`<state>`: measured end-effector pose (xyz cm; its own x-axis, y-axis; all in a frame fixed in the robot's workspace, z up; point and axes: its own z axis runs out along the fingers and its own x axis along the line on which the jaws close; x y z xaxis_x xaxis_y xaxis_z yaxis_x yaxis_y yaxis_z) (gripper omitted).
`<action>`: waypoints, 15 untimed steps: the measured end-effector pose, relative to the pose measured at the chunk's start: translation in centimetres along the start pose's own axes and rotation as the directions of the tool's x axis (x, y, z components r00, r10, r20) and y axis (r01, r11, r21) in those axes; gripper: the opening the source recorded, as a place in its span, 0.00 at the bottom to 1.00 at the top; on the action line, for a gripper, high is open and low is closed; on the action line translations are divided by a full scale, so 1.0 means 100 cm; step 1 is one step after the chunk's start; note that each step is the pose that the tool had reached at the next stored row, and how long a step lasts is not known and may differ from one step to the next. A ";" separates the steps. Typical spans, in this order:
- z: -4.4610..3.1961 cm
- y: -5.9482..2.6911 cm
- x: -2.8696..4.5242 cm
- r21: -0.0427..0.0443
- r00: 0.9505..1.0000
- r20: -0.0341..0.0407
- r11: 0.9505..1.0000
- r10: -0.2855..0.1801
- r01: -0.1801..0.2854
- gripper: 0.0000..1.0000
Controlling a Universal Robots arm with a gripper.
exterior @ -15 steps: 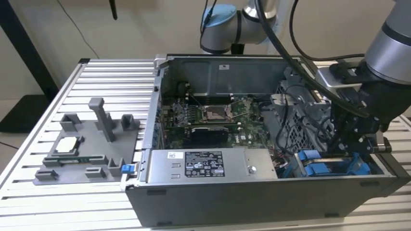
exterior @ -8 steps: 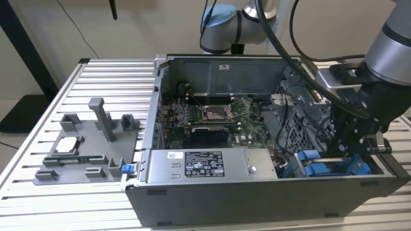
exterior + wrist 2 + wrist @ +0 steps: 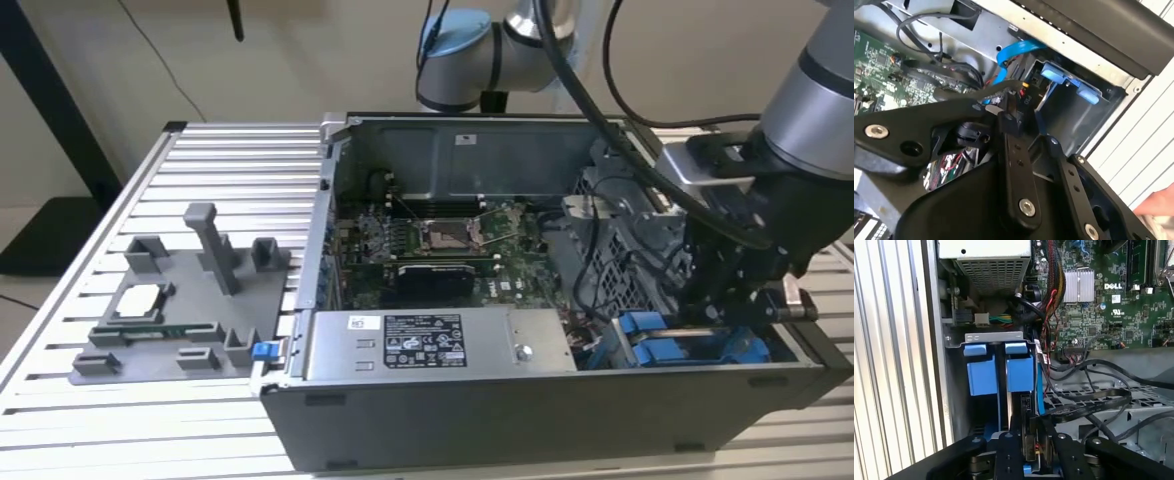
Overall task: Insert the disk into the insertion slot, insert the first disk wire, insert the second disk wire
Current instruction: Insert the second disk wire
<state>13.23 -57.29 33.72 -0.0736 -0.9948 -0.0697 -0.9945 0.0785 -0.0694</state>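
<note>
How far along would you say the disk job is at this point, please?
Done, by the look of it: the disk, in its blue frame, sits in the slot of the drive cage. In hand: the gripper is down at the disk's edge, closed on a small black connector. Left: whether either wire is seated cannot be told.

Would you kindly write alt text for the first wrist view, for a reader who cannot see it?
A black pincer reaches into an open computer case toward two blue drive carriers seated side by side in a grey metal bay. Black cables run beside them, with a green circuit board beyond.
</note>
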 end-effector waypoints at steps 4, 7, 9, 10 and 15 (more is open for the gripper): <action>-0.0138 -0.0010 -0.0009 -0.005 1.000 -0.001 1.000 0.000 0.000 1.00; -0.0245 -0.0018 -0.0017 -0.008 1.000 -0.001 1.000 0.000 0.000 1.00; -0.0311 -0.0022 -0.0022 -0.010 1.000 -0.001 1.000 0.001 -0.001 1.00; -0.0341 -0.0024 -0.0024 -0.011 1.000 -0.001 1.000 0.001 -0.001 1.00; -0.0536 -0.0038 -0.0037 -0.015 1.000 -0.002 1.000 0.001 -0.001 1.00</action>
<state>13.23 -57.29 39.10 -0.0746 -0.9949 -0.0682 -0.9955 0.0784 -0.0541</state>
